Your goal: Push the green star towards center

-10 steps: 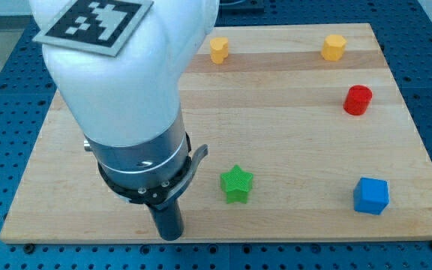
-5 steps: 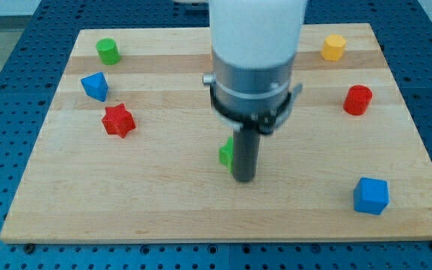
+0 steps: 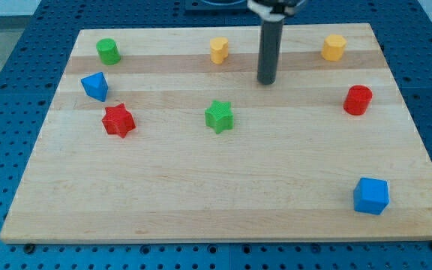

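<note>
My tip [image 3: 267, 81] rests on the wooden worktop [image 3: 216, 195] in its upper half, a little toward the view's right of the middle, with the dark rod rising straight up from it out of the view's top. There is no gripper on this arm, so nothing opens or closes; the tip touches no block.

Nearest to my tip, down and toward the view's left, sits the green star [image 3: 219, 116], apart from the tip and close to the middle of the worktop. Up and to the view's left of the tip stands a small yellow block [image 3: 219, 49] near the top edge; its shape is hard to make out. Up and to the view's right is a yellow hexagonal block [image 3: 334, 46], also near the top edge. Further right and slightly below the tip stands the red cylinder [image 3: 358, 100].

Well to the view's left of the tip lie the red star [image 3: 118, 120], the blue block [image 3: 94, 85] just above it, and the green cylinder [image 3: 108, 51] by the top left corner. Farthest off, toward the view's bottom right, sits the blue cube [image 3: 371, 196].
</note>
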`<state>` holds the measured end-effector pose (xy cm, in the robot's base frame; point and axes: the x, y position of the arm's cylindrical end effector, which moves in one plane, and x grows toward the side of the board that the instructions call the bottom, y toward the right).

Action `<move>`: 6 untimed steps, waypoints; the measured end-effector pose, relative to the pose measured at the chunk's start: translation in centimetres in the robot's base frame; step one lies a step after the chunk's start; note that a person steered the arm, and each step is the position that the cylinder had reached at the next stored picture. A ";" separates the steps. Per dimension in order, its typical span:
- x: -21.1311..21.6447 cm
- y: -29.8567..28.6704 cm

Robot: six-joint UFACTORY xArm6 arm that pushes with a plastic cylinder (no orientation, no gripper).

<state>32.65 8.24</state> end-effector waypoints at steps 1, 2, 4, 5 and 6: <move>-6.3 3.3; -12.4 6.4; -13.5 10.4; -11.6 10.5; -9.1 12.9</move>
